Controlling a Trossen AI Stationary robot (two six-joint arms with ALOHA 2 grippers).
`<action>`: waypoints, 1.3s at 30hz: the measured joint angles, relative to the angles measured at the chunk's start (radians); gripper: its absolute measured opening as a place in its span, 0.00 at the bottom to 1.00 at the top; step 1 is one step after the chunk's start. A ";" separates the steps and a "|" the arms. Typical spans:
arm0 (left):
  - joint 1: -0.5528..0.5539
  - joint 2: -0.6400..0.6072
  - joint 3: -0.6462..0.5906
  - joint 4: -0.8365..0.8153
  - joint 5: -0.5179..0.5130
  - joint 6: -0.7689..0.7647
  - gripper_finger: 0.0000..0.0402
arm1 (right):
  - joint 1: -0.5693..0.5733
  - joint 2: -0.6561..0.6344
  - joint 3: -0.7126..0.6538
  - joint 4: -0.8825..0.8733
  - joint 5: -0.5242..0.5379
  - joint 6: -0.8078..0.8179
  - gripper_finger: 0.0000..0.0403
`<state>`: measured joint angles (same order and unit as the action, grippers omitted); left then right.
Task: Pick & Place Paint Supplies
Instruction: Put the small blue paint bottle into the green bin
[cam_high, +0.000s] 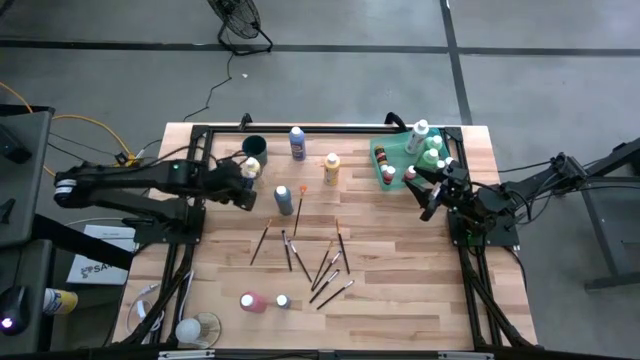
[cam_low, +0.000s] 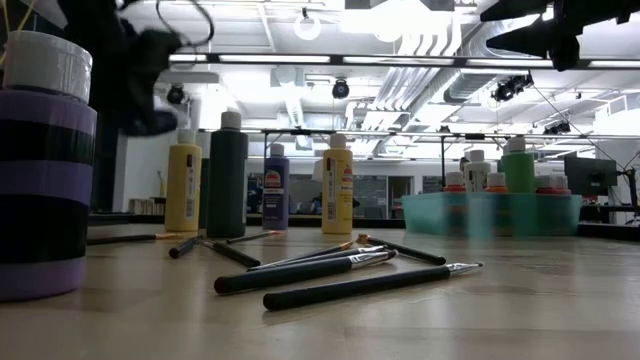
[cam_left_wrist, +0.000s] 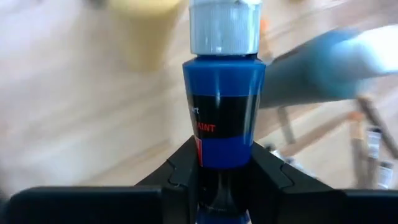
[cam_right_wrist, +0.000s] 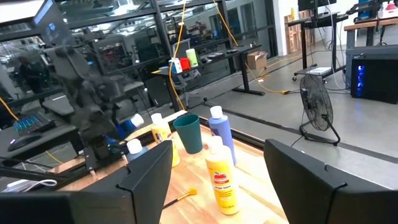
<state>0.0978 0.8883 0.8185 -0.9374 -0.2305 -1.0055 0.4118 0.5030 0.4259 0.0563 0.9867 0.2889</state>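
Left gripper (cam_left_wrist: 221, 180) is pinching a dark blue paint bottle with a white ribbed cap (cam_left_wrist: 222, 93) low on its body, both dark fingers (cam_left_wrist: 177, 174) pressed against its sides. In the high view this gripper (cam_high: 247, 187) sits near the table's left rear, beside a dark round cup (cam_high: 254, 147). Judgement: the grip is near the base, so the bottle is top-heavy; it is already lifted and held tilted, so carry it slowly over the loose dark-handled paintbrushes (cam_high: 318, 262) towards the translucent green rectangular tray (cam_high: 384, 152), which already holds several bottles. Right gripper (cam_high: 437, 190), fingers spread and empty, waits just beside that tray; bring the bottle to it to take over
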 joint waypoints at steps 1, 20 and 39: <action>0.000 -0.015 0.006 0.021 0.000 0.041 0.21 | 0.000 0.000 0.000 0.000 0.000 -0.001 0.61; 0.000 -0.041 0.022 0.630 0.065 0.562 0.21 | -0.110 0.126 0.065 0.192 -0.223 -0.108 0.61; 0.000 0.028 0.020 0.893 0.150 1.023 0.21 | -0.398 0.753 0.627 0.169 -0.856 -0.129 0.61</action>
<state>0.0978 0.9167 0.8384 -0.0440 -0.0804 0.0171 0.0138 1.2557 1.0525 0.2248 0.1303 0.1596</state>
